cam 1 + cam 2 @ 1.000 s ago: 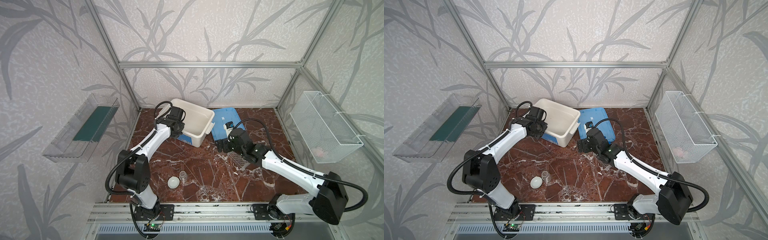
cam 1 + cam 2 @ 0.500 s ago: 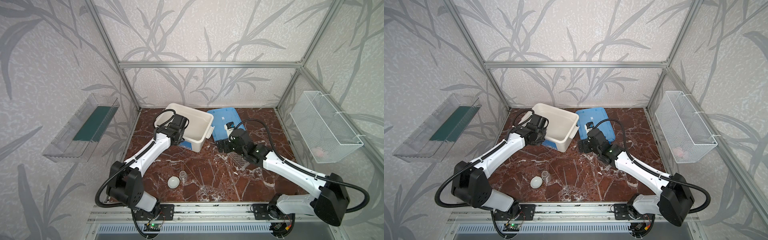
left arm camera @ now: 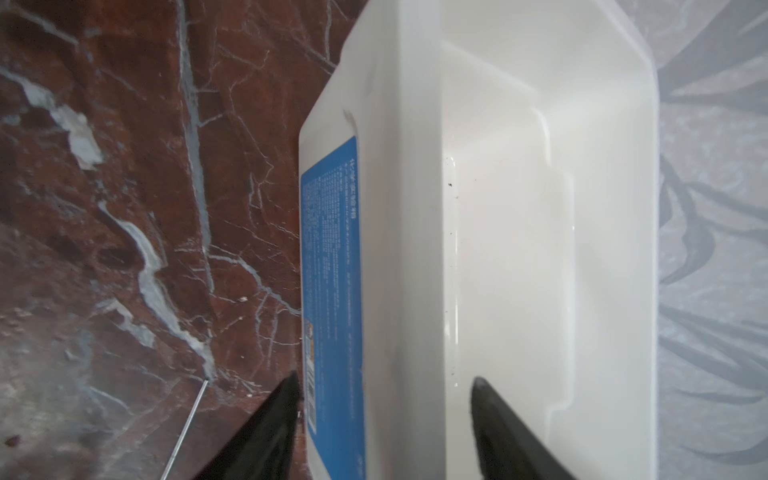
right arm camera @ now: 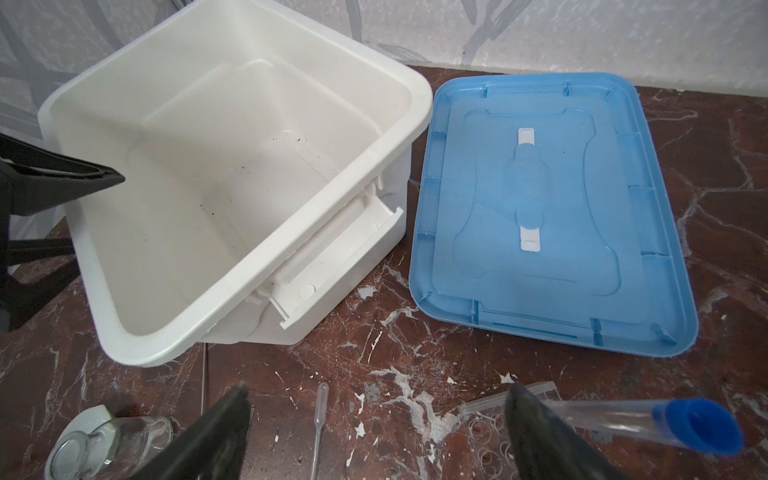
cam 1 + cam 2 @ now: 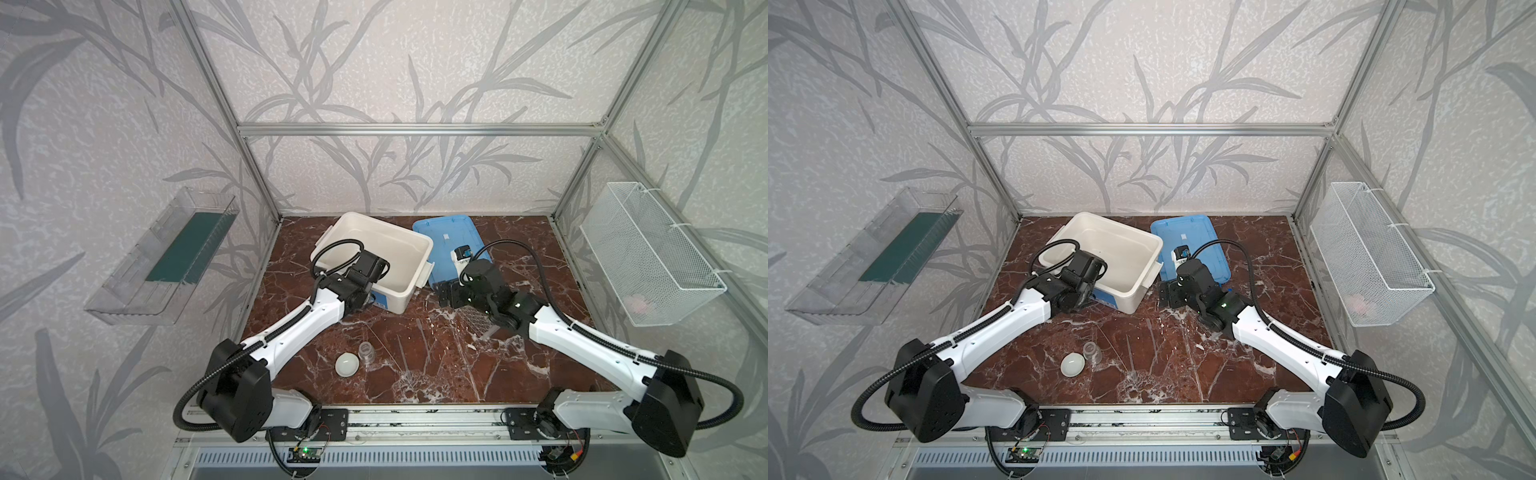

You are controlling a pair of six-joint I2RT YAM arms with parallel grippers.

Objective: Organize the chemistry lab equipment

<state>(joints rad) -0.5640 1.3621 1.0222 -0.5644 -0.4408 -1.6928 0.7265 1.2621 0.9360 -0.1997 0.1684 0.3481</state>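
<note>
- In both top views, mid-frame: one white tub [image 5: 399, 245] and one blue lid [image 5: 444, 235] lie side by side on the desk [image 5: 532, 249]. Lower centre, one dish [image 5: 347, 364] sits just beside one jar [image 5: 365, 352]. One rack [image 5: 473, 318] lies right of centre.
- Left wrist view: the left gripper [image 3: 384, 382] has its jaws parted astride the tub's labelled wall, clamping nothing. One rod [image 3: 187, 419] lies on the desk.
- Right wrist view: the right gripper [image 4: 374, 395] is spread wide and empty over the desk. One blue-capped tube [image 4: 623, 419] rests on the rack.
</note>
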